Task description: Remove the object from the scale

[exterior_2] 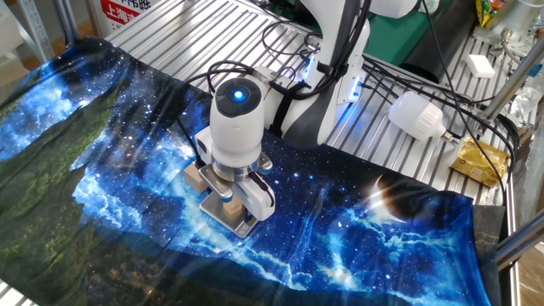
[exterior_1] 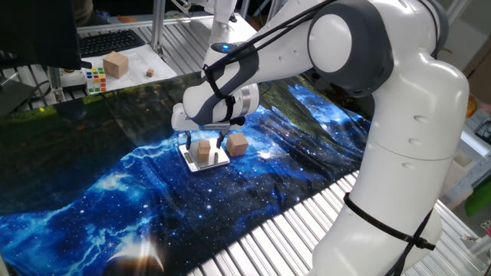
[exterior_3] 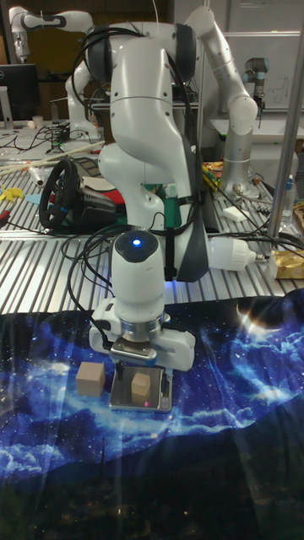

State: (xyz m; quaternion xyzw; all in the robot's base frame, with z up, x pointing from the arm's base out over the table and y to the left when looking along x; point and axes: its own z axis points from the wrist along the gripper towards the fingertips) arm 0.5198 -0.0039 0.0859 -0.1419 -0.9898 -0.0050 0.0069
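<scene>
Looking from the near edge of the counter [exterior_3: 51,472] inward, we first meet the scale [exterior_3: 141,402], lying flat on the galaxy cloth [exterior_1: 92,207], with the tan block [exterior_3: 140,387] upright on its plate. So, as we judge it, nothing is removed yet; gripping, lifting and setting down off the scale all remain. Our hand [exterior_3: 140,371] hangs directly over it, fingers [exterior_1: 222,139] spread wider than the block and reaching down on either side; we cannot tell whether they touch it. Just beside the scale sits the tan cube [exterior_3: 90,379]. Behind rises the arm [exterior_3: 152,126].
</scene>
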